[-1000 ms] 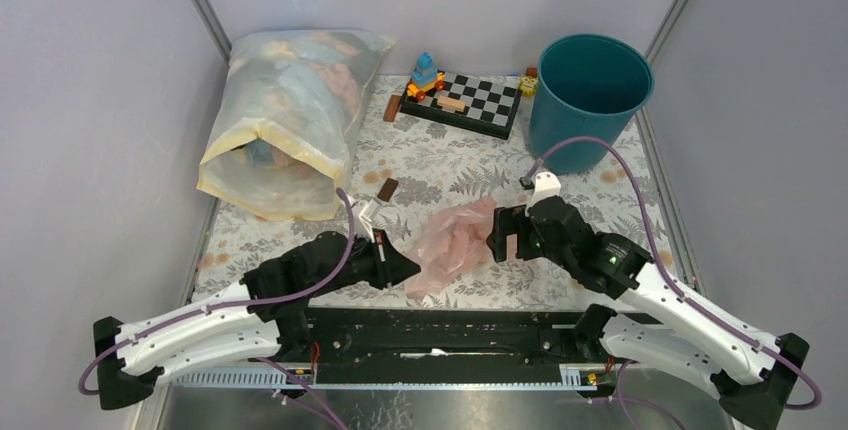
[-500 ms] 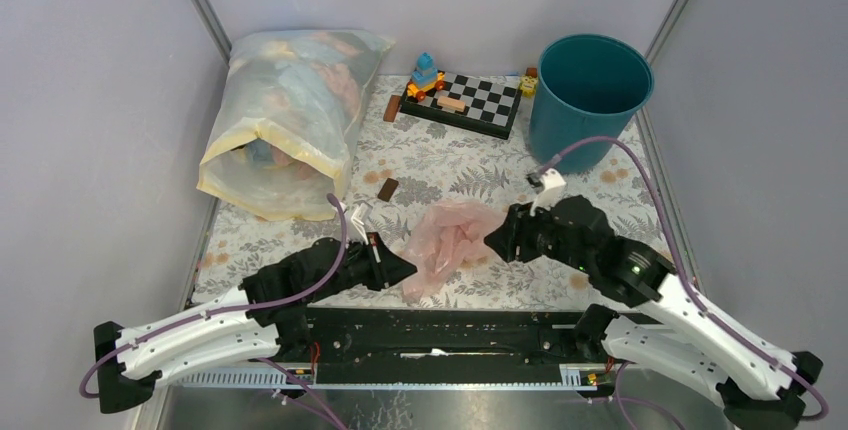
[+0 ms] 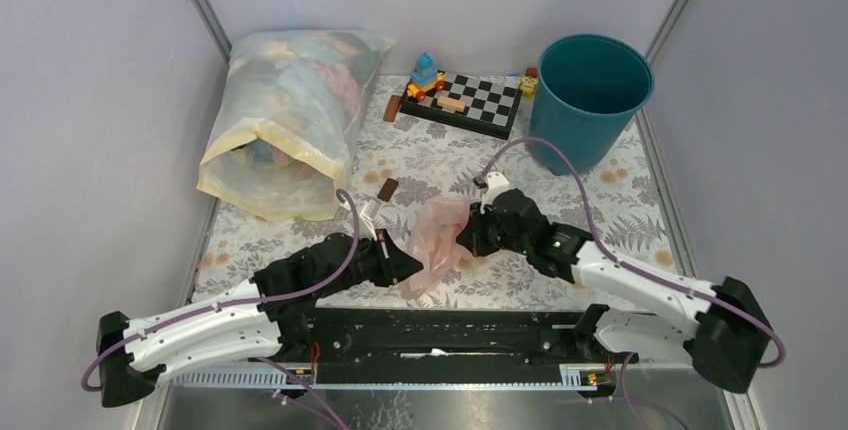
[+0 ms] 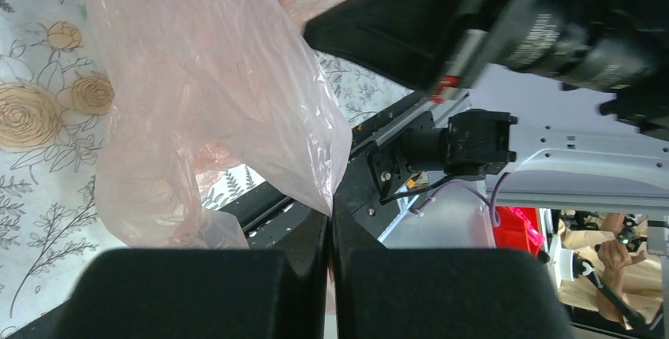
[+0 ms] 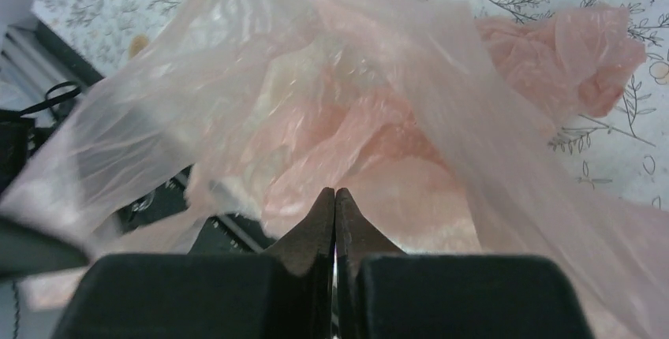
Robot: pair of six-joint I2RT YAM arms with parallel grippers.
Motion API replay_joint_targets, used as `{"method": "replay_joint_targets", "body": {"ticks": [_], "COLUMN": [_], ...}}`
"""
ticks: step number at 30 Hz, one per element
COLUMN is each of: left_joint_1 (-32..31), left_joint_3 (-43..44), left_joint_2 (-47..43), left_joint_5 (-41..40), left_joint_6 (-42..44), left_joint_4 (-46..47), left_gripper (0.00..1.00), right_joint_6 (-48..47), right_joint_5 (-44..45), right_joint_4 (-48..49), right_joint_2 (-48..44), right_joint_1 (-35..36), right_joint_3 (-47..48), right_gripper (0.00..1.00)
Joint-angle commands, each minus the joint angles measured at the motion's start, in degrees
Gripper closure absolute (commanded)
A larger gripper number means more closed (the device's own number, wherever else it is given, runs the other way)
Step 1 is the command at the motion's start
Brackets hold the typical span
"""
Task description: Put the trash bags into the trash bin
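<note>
The pale-pink crinkly trash bag [image 3: 437,233] lies bunched on the flowered cloth between my two grippers. From the left, my left gripper [image 3: 413,268] is shut on the bag's near edge; in the left wrist view a corner of the film [image 4: 213,94] runs down into the closed tips of that gripper [image 4: 331,209]. My right gripper [image 3: 462,240] presses in from the right. Its jaws [image 5: 334,193] are shut with the tips in plain view in front of the pink film [image 5: 355,94], which stretches across the whole right wrist view. The teal trash bin [image 3: 590,90] stands upright at the far right, away from both grippers.
A big milky-yellow sack [image 3: 285,130] with coloured contents lies at the far left. A checkered board [image 3: 470,102] with a toy [image 3: 426,75] and small blocks sits at the back. A brown block [image 3: 388,188] lies just beyond the bag.
My right gripper has swung left onto the bag's right side and gone from open to shut. The bag has bunched up and shifted left. The left gripper has barely moved.
</note>
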Motion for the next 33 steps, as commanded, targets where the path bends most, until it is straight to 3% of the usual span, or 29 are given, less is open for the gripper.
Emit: {"method": "replay_joint_targets", "body": {"ticks": [1,6,9,14,22,27,33], "left_joint_1": [-0.2,-0.2,-0.2,-0.2,-0.2,-0.2,-0.2], "left_joint_3": [3.9,6.5,10.4,20.1,35.4,28.3,18.4], "left_joint_2": [-0.5,-1.5,-1.9,-4.8,-7.6,-10.6,-7.0], "left_joint_5": [0.6,1.8,0.6,-7.1,-14.2,-10.4,-3.3], "left_joint_6": [-0.5,-0.1,1.7,5.4,9.6,8.4,8.9], "left_joint_4": [2.3,1.0,-3.9,-14.5,-27.3,-24.5,-17.2], "left_gripper": [1.0,1.0,1.0,1.0,1.0,1.0,1.0], "right_joint_6": [0.3,3.1,4.9,6.4,12.3,5.7,1.4], "right_joint_5": [7.8,20.8,24.0,30.4,47.6,37.7,21.4], "right_joint_4": [8.4,8.4,7.3,2.1,-11.8,-8.8,-2.3], "right_joint_2": [6.5,15.0,17.3,15.8,12.9,4.7,-4.4], "right_joint_1": [1.3,1.4,1.4,1.4,1.3,1.4,1.4], "right_joint_3": [1.7,0.5,-0.4,-2.3,-2.0,-2.3,-2.7], "right_gripper": [1.0,1.0,1.0,1.0,1.0,0.99,0.86]}}
